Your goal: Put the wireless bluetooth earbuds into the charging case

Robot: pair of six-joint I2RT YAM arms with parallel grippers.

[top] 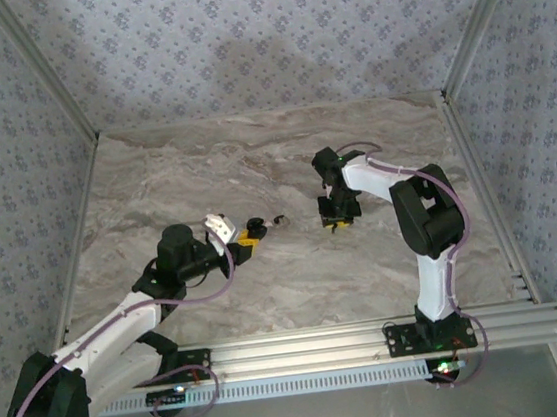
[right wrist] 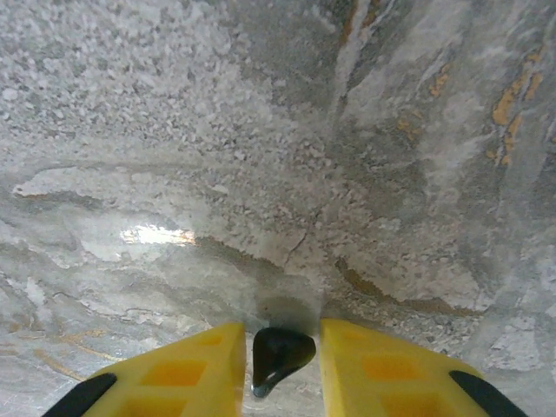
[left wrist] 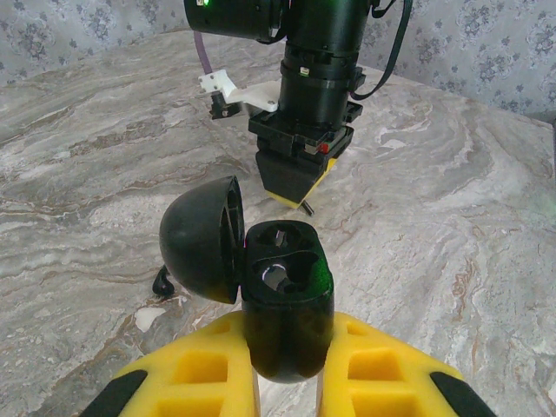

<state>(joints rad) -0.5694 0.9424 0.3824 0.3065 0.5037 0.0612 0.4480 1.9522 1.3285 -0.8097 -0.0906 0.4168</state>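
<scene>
1. Yellow jaws of the left gripper (left wrist: 287,369), at the bottom edge of the left wrist view, clamped tight on the lower body of the charging case (left wrist: 287,300). Case glossy black rather than white, standing upright between the pads.
2. Domed black lid (left wrist: 195,239) swung open to the left of the body and standing on edge. Two moulded wells facing up, with a bright metallic glint in the nearer one.
3. Second earbud (left wrist: 162,282), small and black, lying on the surface (left wrist: 452,217) just left of the lid and partly hidden behind it.
4. Right gripper (right wrist: 282,360): yellow jaws closed in on a black earbud (right wrist: 280,352). Rounded head between the pads, narrow end pointing down at the marbled grey surface. Hardly any gap on either side.
5. Same right gripper in the left wrist view, pointing straight down just beyond the open case. A thin dark tip poking out beneath the jaws, close to the surface; cannot tell whether touching.
6. From above: both grippers near the middle of the surface and apart from each other, the case at the left one.
7. Further out: aluminium rails (top: 305,351) along the near edge under the arm bases. Blue-grey floral wallpaper (top: 259,40) on the walls behind and at both sides.
</scene>
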